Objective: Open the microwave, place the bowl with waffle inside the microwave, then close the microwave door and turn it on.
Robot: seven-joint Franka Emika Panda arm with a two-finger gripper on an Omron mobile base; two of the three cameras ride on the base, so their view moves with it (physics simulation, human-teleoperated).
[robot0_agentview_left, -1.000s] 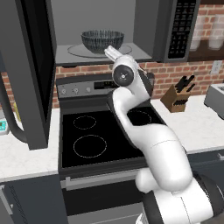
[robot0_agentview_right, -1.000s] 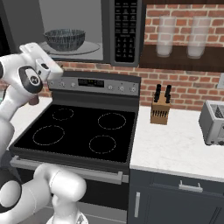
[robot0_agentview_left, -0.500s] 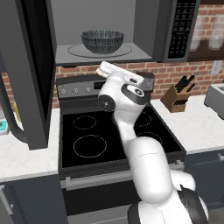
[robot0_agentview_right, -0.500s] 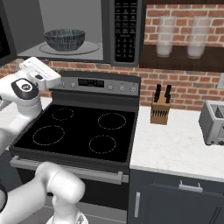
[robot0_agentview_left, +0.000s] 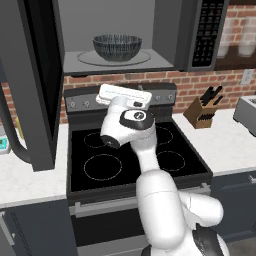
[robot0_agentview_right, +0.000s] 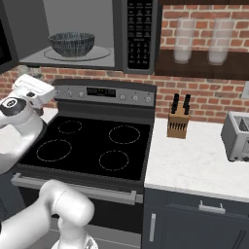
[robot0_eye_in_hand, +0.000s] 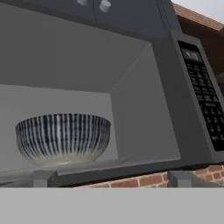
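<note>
Claw (robot0_eye_in_hand: 107, 178): its two dark finger tips stand wide apart at the bottom of the hand view, with nothing between them; it holds nothing.
Claw position: the white hand (robot0_agentview_left: 123, 96) sits toward the front of the black glass stove (robot0_agentview_left: 130, 157), below the cavity's floor, looking up into it.
Bowl: the wide dark grey bowl with fine white radial streaks (robot0_eye_in_hand: 63, 138) stands upright above and ahead of the claw, toward its left tip, on the round glass plate (robot0_agentview_left: 90, 59) inside the cavity; apart from the claw.
Waffle: cannot tell; the bowl's wall hides whatever lies in it.
Microwave: the large dark grey over-range box (robot0_agentview_right: 133, 36) is above the claw, its black keypad strip (robot0_eye_in_hand: 204, 105) up and to the claw's right.
Microwave door: the dark framed panel with black glass (robot0_agentview_left: 35, 80) is swung fully open, well off to the claw's left.
Further right of the claw: a wooden knife block (robot0_agentview_right: 177, 124) on the white counter (robot0_agentview_right: 199, 165), and a silver toaster (robot0_agentview_right: 237, 137) beyond it.
</note>
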